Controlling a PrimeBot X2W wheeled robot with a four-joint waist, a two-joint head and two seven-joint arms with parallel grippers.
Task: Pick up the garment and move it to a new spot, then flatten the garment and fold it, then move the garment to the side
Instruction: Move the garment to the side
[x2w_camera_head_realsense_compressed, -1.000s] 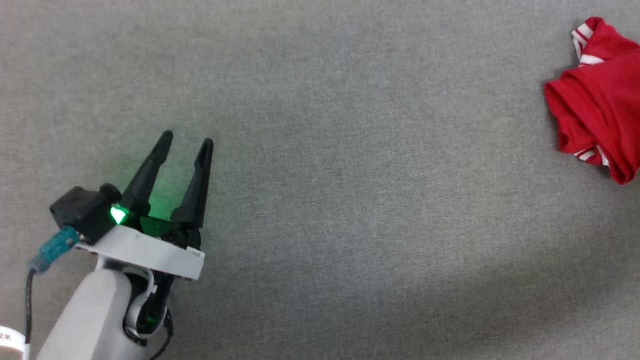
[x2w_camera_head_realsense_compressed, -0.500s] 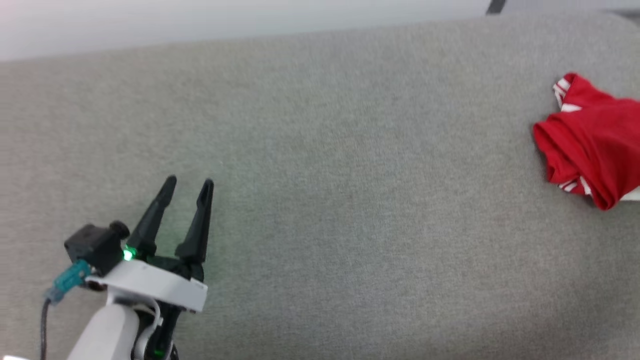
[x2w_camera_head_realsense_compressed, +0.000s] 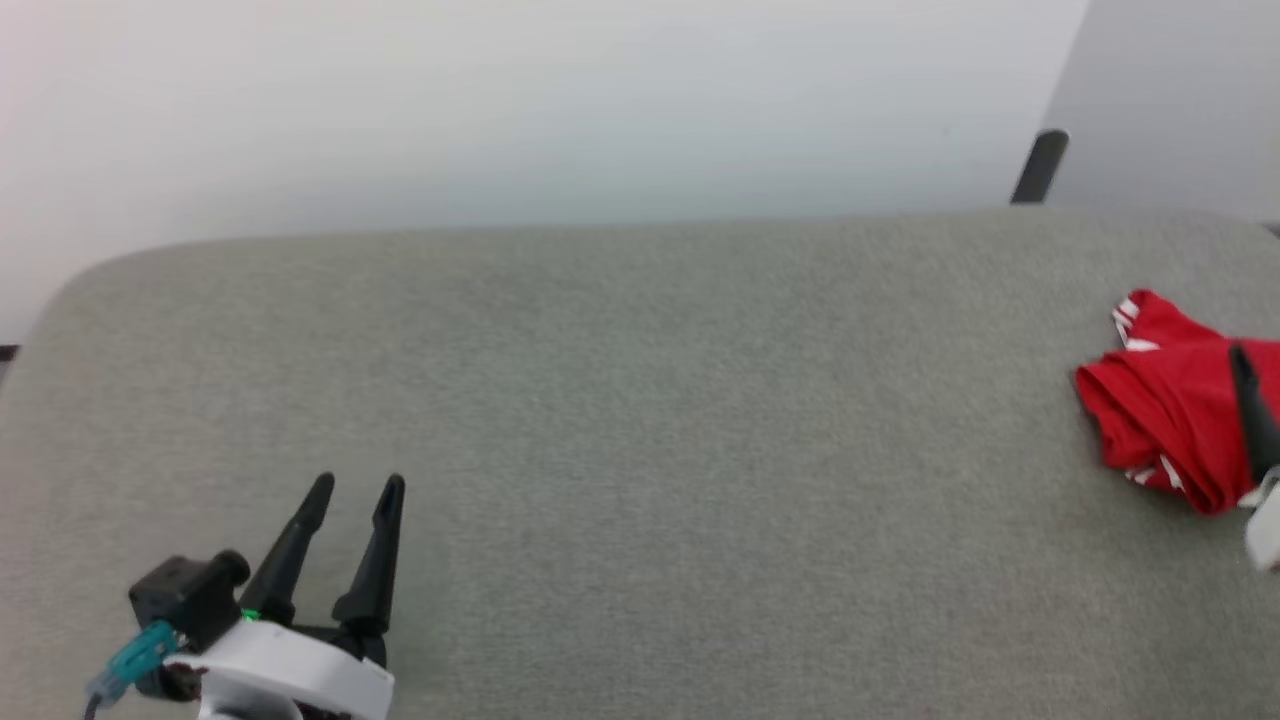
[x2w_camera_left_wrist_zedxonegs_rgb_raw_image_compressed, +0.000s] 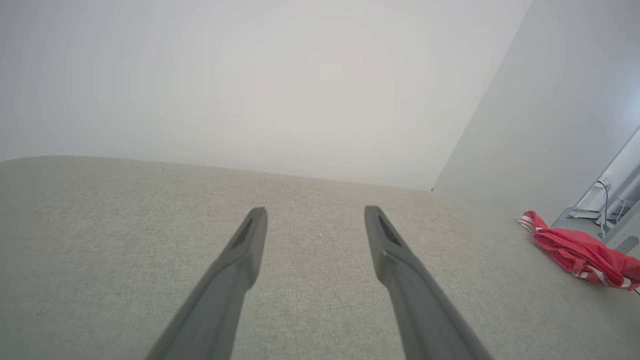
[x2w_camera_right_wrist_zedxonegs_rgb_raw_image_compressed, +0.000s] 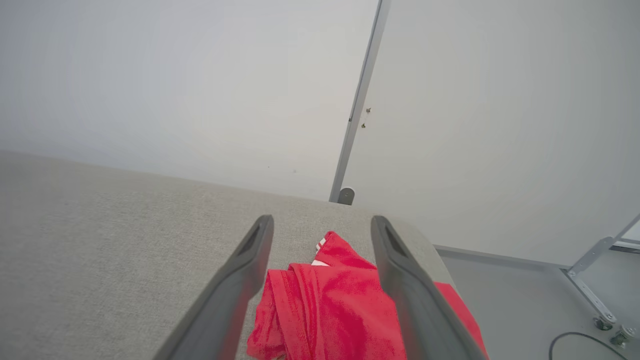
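Since the head camera tilted up, pale wall (x2w_camera_head_realsense_compressed: 500, 100) now tops the grey fabric surface (x2w_camera_head_realsense_compressed: 700, 400). Left tool (x2w_camera_head_realsense_compressed: 357, 484) gapes empty, far left of the bright red soft shirt (x2w_camera_head_realsense_compressed: 1160, 410) at the surface's right end. Right tool (x2w_camera_right_wrist_zedxonegs_rgb_raw_image_compressed: 321, 222), spread empty over it, is mostly cropped in the head view.

Right gripper (x2w_camera_right_wrist_zedxonegs_rgb_raw_image_compressed: 321, 221) jaws wide apart, crumpled red garment (x2w_camera_right_wrist_zedxonegs_rgb_raw_image_compressed: 330, 310) beyond, on grey surface (x2w_camera_right_wrist_zedxonegs_rgb_raw_image_compressed: 100, 240).
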